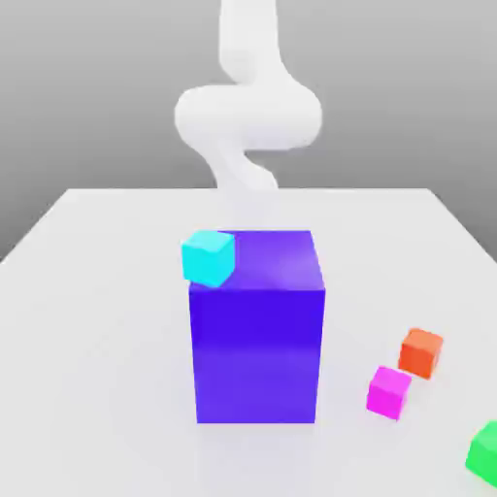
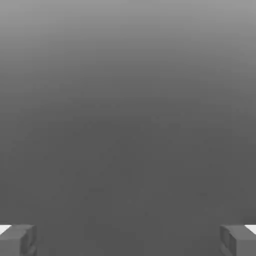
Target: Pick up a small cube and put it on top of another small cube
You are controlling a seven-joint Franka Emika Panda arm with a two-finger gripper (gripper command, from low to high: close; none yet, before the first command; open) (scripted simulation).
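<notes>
While the gripper (image 2: pixel 128 240) gapes wide and empty, the cyan cube (image 1: pixel 208 257) sits well apart from it.

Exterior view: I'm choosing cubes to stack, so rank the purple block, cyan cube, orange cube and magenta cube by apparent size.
1. Purple block, by far the largest.
2. Cyan cube.
3. Orange cube and magenta cube look alike; differing camera distance makes ranking unsure.

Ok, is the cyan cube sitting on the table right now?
No, the cyan cube rests on the top corner of the big blue block, well above the table.
</notes>
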